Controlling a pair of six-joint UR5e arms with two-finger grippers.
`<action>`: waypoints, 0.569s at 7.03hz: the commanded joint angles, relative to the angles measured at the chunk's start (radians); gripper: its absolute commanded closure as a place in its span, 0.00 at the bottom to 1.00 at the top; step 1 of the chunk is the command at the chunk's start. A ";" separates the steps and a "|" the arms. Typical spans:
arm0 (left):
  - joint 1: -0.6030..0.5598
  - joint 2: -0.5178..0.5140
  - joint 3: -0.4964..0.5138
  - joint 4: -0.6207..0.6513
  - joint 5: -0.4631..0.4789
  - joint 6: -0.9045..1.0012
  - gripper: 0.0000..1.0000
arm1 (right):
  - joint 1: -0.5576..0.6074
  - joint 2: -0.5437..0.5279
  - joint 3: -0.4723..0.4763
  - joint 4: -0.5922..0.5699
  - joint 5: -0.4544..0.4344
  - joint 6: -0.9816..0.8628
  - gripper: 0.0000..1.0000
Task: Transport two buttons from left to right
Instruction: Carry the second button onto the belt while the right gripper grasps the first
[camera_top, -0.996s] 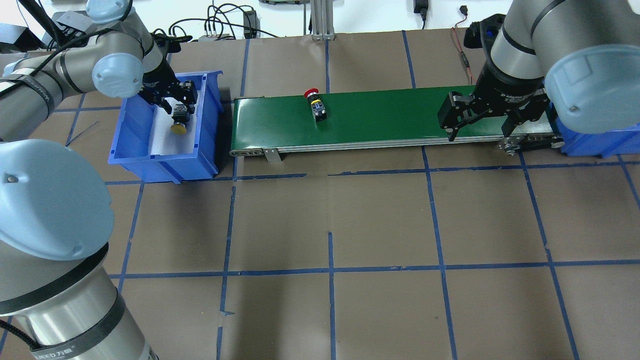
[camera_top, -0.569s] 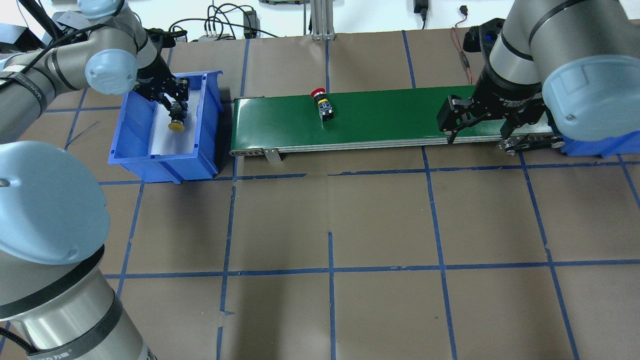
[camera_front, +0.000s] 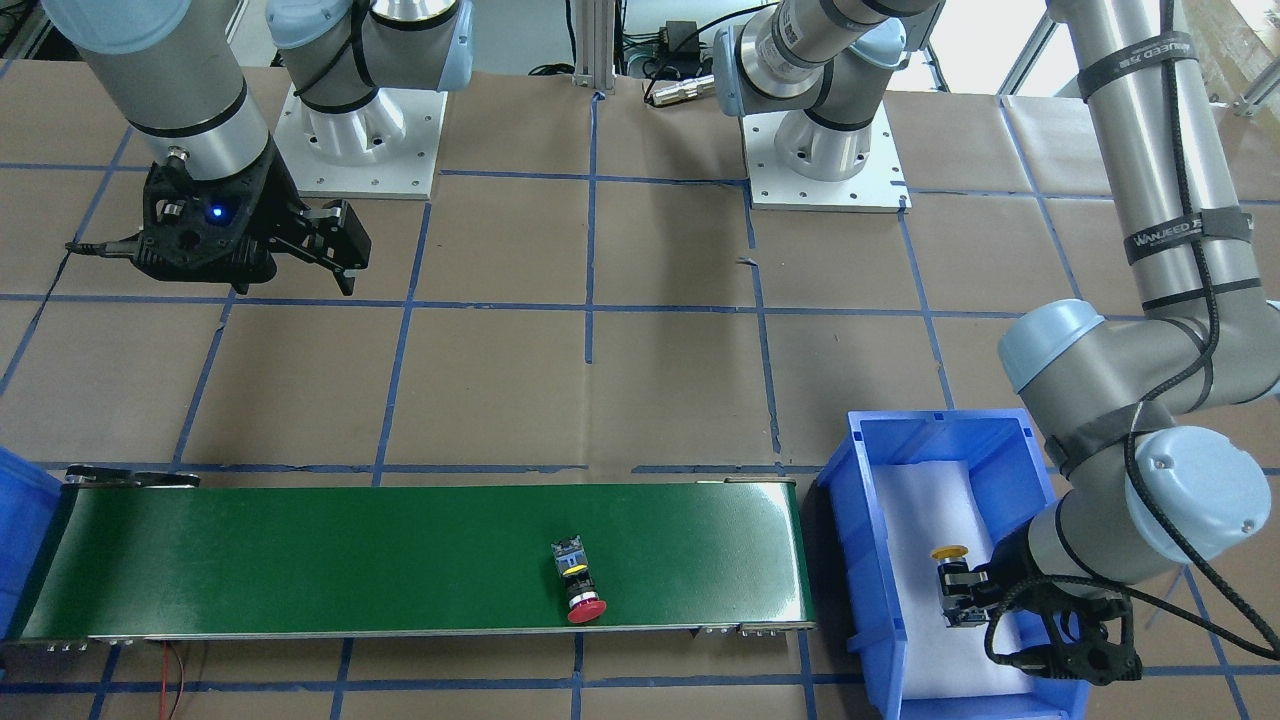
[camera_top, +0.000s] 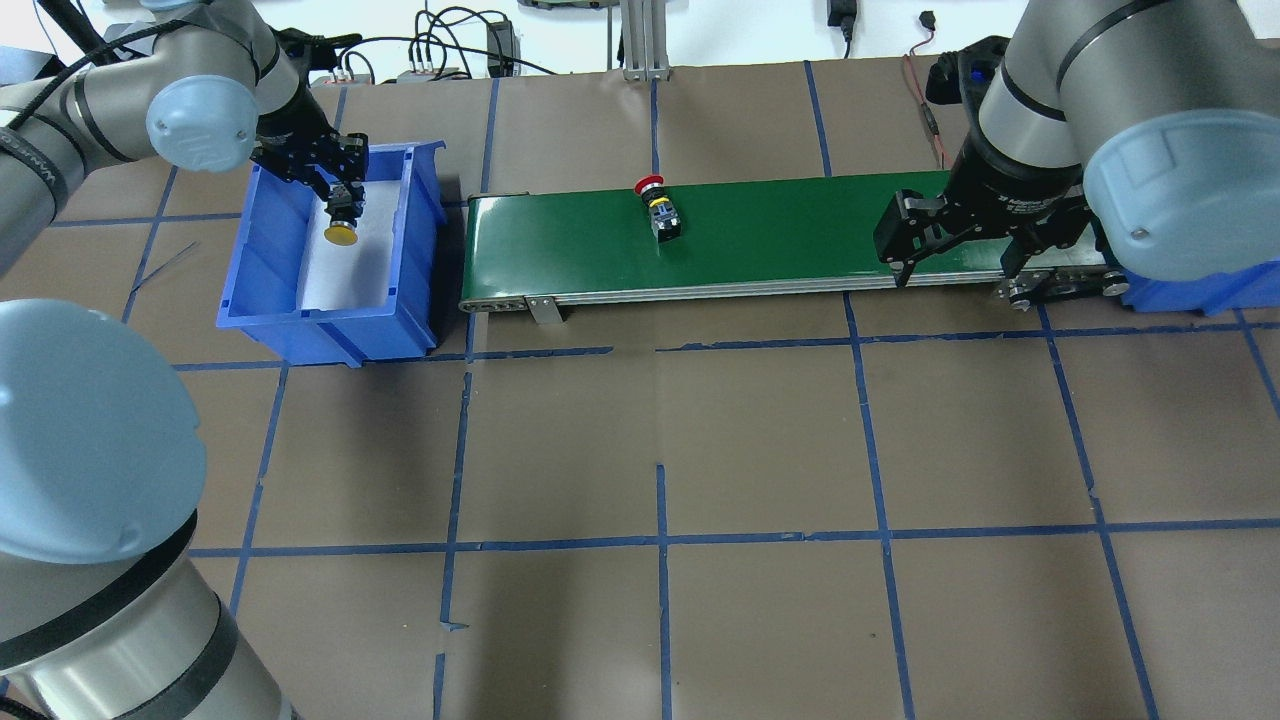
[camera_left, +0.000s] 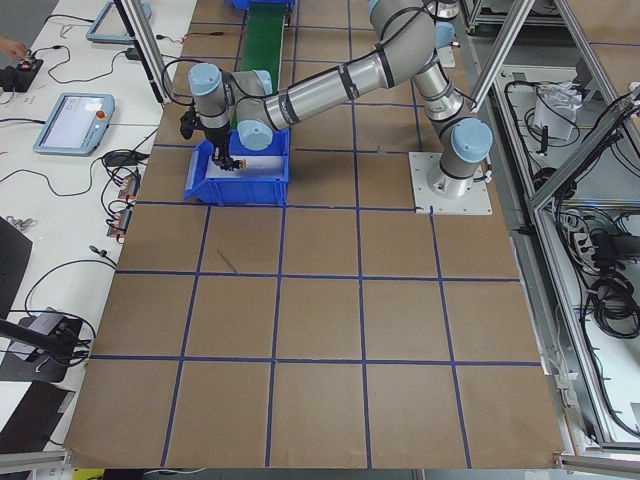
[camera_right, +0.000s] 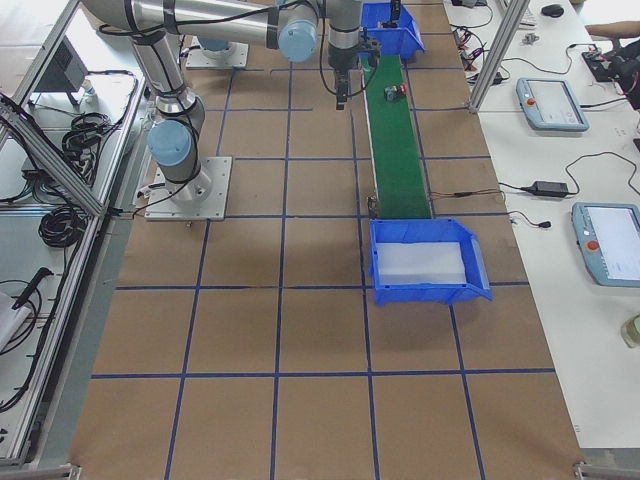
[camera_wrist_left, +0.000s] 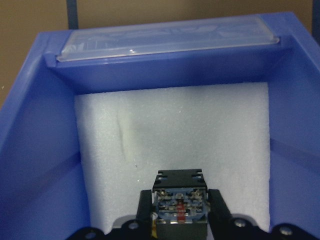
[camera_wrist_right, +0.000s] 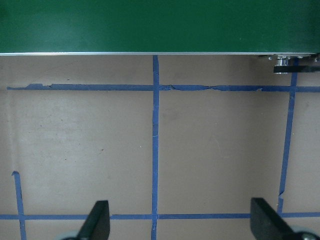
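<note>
The yellow button (camera_top: 341, 233) is held on its side in my left gripper (camera_top: 341, 205), which is shut on its grey block inside the left blue bin (camera_top: 425, 205). It also shows in the front view (camera_front: 951, 553) and in the left wrist view (camera_wrist_left: 180, 192), over white foam. The red button (camera_top: 661, 212) lies on its side on the green conveyor belt (camera_top: 780, 225), left of the middle; in the front view it (camera_front: 580, 585) lies near the belt's near edge. My right gripper (camera_top: 957, 272) is open and empty over the bare table in front of the belt, right of the middle; the right wrist view shows its fingers (camera_wrist_right: 97, 222) wide apart.
A second blue bin (camera_top: 1200, 288) stands at the belt's right end, partly hidden by my right arm; the right side view shows it (camera_right: 425, 290) lined with white foam. Brown table surface with blue tape lines lies in front of the belt. Cables lie at the far edge.
The red button has ridden to the right along the belt. My left gripper has risen a little with the yellow button. The right gripper has barely moved.
</note>
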 joint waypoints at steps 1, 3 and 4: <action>-0.006 0.052 -0.008 -0.019 0.002 -0.001 0.85 | -0.001 -0.001 -0.011 -0.001 0.001 0.000 0.00; -0.010 0.074 -0.005 -0.048 0.006 -0.002 0.87 | -0.004 0.011 -0.014 -0.023 0.000 -0.003 0.00; -0.013 0.109 0.010 -0.115 0.008 -0.026 0.87 | -0.003 0.010 -0.014 -0.037 0.007 0.001 0.00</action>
